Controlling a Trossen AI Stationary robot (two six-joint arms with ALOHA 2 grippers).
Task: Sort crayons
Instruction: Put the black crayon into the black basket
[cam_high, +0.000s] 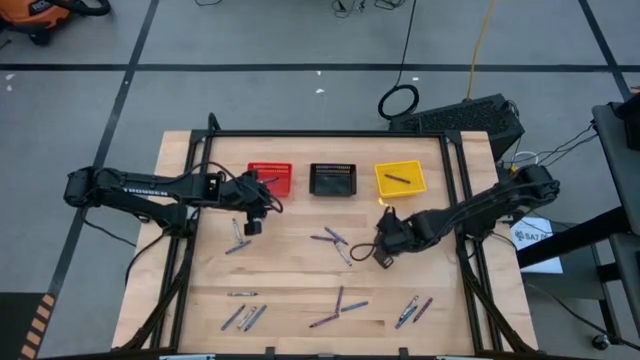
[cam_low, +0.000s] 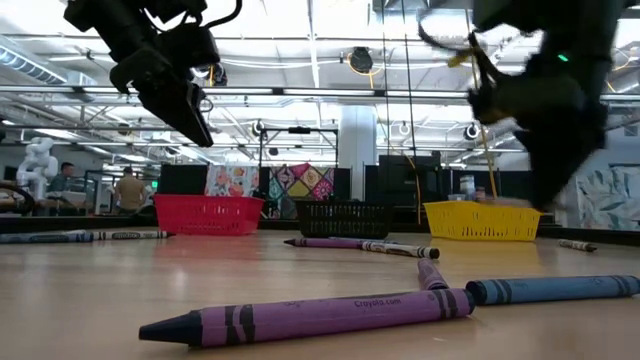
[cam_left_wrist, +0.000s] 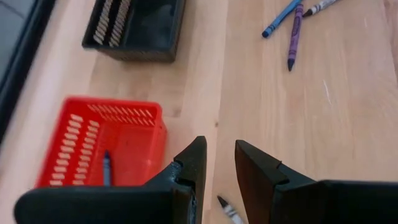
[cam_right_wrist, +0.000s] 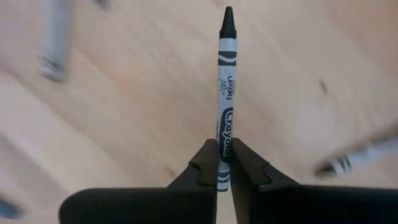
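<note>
Crayons lie scattered over the wooden table (cam_high: 300, 275), among them a purple one (cam_low: 300, 318) and a blue one (cam_low: 550, 290) near the front edge. Along the far side stand a red basket (cam_high: 270, 180), a black basket (cam_high: 334, 180) and a yellow basket (cam_high: 400, 178). My right gripper (cam_high: 383, 257) hovers right of centre, shut on a grey crayon (cam_right_wrist: 225, 81). My left gripper (cam_high: 252, 227) hangs open in front of the red basket (cam_left_wrist: 99, 143), where one dark crayon (cam_left_wrist: 106, 168) lies, with nothing between its fingers (cam_left_wrist: 219, 149). My right gripper pinches the grey crayon's back part (cam_right_wrist: 224, 146) between its two fingers. The crayon lies crosswise to the fingers and sticks out to one side of them, its black point (cam_right_wrist: 227, 15) leading. It is held about level and is lifted clear of the table.
Crayon clusters lie at the table's centre (cam_high: 335, 240), left of centre (cam_high: 237, 240) and along the near edge (cam_high: 245, 316) (cam_high: 338, 305) (cam_high: 412, 310). The yellow basket holds one crayon (cam_high: 397, 178). A black frame (cam_high: 330, 133) borders the table.
</note>
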